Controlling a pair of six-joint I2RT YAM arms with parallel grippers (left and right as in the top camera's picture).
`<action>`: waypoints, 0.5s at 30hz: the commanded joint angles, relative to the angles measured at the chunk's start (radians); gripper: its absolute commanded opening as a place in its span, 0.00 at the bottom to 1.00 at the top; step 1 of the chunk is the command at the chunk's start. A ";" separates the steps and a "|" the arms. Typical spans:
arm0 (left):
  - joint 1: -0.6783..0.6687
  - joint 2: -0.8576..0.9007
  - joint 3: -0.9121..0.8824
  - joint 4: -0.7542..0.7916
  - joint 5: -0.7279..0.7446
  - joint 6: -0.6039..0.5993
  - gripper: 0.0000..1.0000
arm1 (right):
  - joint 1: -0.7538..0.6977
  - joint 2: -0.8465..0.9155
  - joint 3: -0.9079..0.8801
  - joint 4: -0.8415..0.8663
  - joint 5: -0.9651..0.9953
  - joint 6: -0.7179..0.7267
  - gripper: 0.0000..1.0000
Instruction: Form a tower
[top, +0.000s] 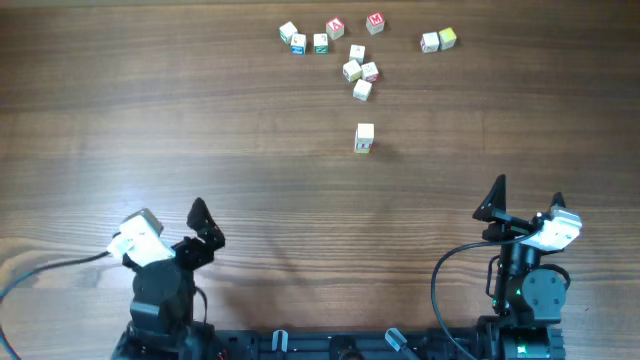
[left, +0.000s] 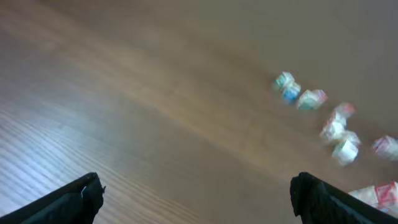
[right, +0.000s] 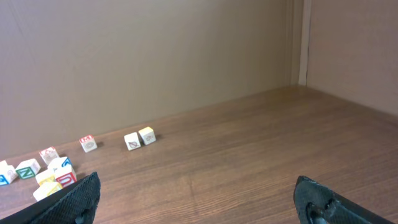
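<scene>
Two tools stand wide and empty, both well back from the tower (top: 364, 137) on the near side of the bench (top: 120, 120). The left tool (left: 196, 186) sits off to the tower's left, the right tool (right: 198, 183) off to its right and somewhat closer. The tower stands alone on bare wood as a narrow column. From above you cannot count its levels.

The loose cubes (top: 351, 70) lie scattered beyond the tower, and the nearest cube (top: 362, 90) is just behind it. A separate pair (top: 438, 40) sits further behind and to the tower's right.

The step in hand looks like fetching another cube for the top, and the right tool seems better placed for it. Do not reach straight over the tower for the nearest cube — swing round its right side, or take one of the pair, which has open wood around it.

Come down square to the cube's faces with the jaws spread either side. Close on two flat sides, not on corners, so that it hangs level. Cubes this small probably twist easily in a skewed grip.

Carry it high enough to clear the tower, then line it up from directly above and lower it slowly until it seats. Let go gently and lift straight up — any sideways drag would likely topple so thin a column. Keep the left tool away from the tower meanwhile.
</scene>
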 joint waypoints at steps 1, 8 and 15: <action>0.040 -0.085 -0.113 0.121 0.014 0.005 1.00 | -0.004 -0.004 0.000 0.003 -0.010 -0.018 1.00; 0.044 -0.127 -0.247 0.345 0.013 0.096 1.00 | -0.004 -0.004 0.000 0.003 -0.010 -0.018 1.00; 0.045 -0.127 -0.283 0.434 0.161 0.388 1.00 | -0.004 -0.004 0.000 0.003 -0.010 -0.018 1.00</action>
